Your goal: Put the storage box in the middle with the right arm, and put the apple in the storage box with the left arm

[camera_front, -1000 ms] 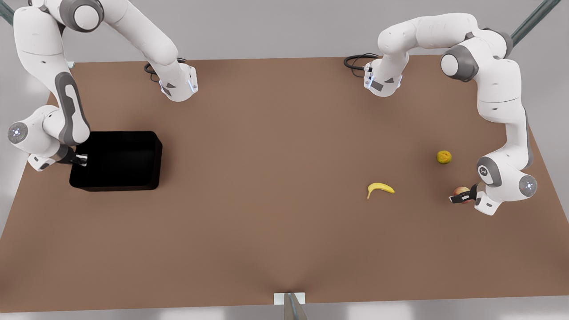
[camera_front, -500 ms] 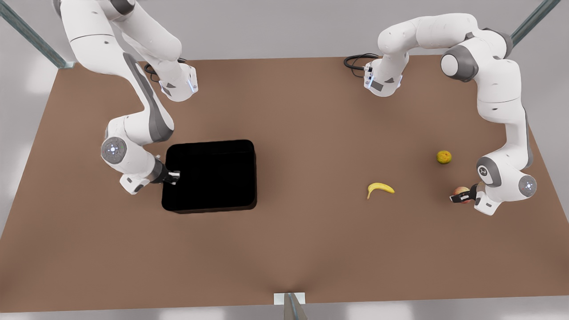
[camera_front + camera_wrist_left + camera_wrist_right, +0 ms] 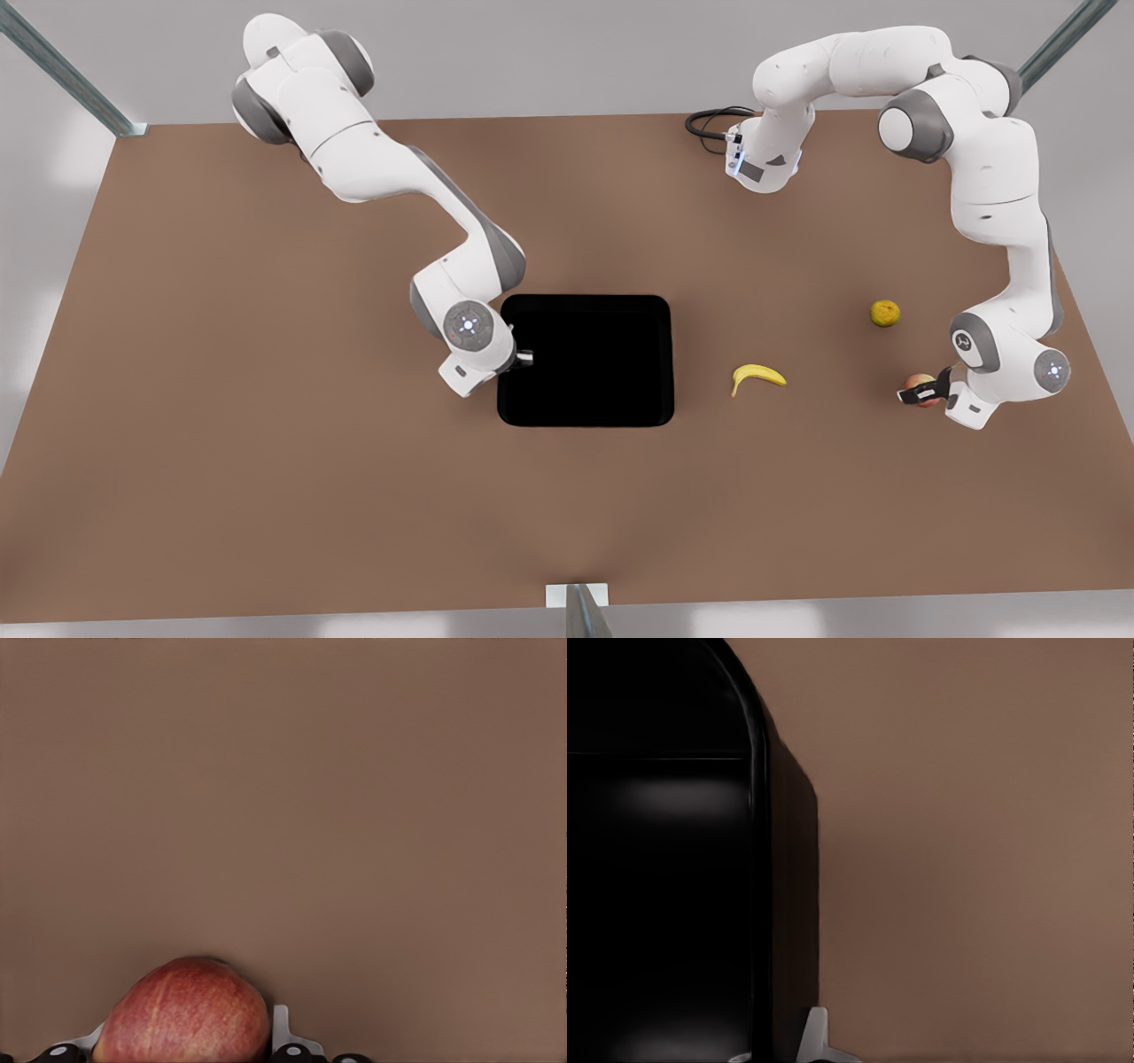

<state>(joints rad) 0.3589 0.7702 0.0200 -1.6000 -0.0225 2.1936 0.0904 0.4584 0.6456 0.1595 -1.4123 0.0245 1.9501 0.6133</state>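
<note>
Brown and bare of markings, the table [image 3: 266, 461] is being framed by a pale grey surround, with two white arms being seen reaching over it from the far edge. Near the table's middle the storage box [image 3: 585, 361] is being held level with its open side up; its outline is oblong, its long axis running left to right across the front view, and its sides are being seen lined up roughly with the table's edges.

The right gripper [image 3: 521, 358] is being seen at the wall of the storage box [image 3: 673, 904] that faces the front view's left. One light finger [image 3: 815, 1036] is lying against the outside of that wall in the right wrist view, so the jaws are being pressed onto the wall, one finger on each side of it.

Well apart from the box, toward the front view's right, the apple [image 3: 920, 386] is being held between the fingers of the left gripper [image 3: 921, 392], low to the table. In the left wrist view the apple [image 3: 182, 1012] is sitting snugly between two light fingers [image 3: 282, 1032], the jaws being closed on its sides; which way its stem points cannot be told.

A banana [image 3: 757, 377] is lying between the box and the apple, its length running across the front view and its tips curving toward the near edge. A yellow-green citrus fruit [image 3: 884, 313] is resting farther back, near the apple but apart from it.
</note>
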